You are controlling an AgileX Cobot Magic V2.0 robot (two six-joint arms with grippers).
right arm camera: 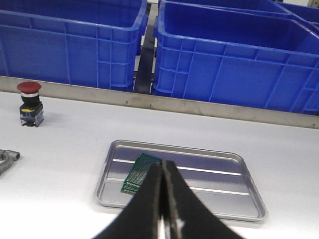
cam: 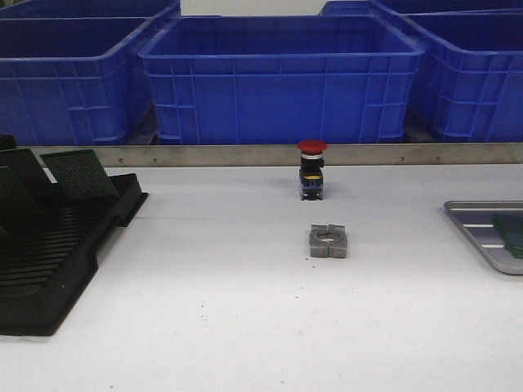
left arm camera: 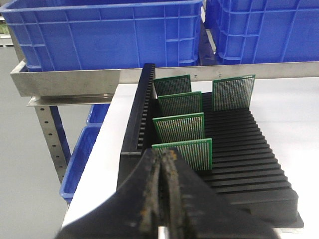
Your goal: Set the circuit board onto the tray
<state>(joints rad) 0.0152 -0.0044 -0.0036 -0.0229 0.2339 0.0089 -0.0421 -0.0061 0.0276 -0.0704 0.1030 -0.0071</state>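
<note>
The silver-grey tray (cam: 478,233) lies at the table's right edge, with a green circuit board (cam: 510,233) flat on its floor. In the right wrist view the tray (right arm camera: 239,191) holds a single green board (right arm camera: 139,172). My right gripper (right arm camera: 162,167) is shut and empty above the tray's near side. Several green circuit boards (left arm camera: 180,127) stand upright in the black slotted rack (left arm camera: 249,164). My left gripper (left arm camera: 163,155) is shut and empty, just short of the nearest standing board (left arm camera: 192,152). Neither gripper shows in the front view, where the rack (cam: 49,253) is at the left.
A red-capped push button (cam: 312,169) stands mid-table, with a grey metal clamp block (cam: 328,242) just in front of it. Blue plastic bins (cam: 278,77) line the back behind a metal rail (cam: 245,155). The table's left edge drops off beside the rack (left arm camera: 99,164).
</note>
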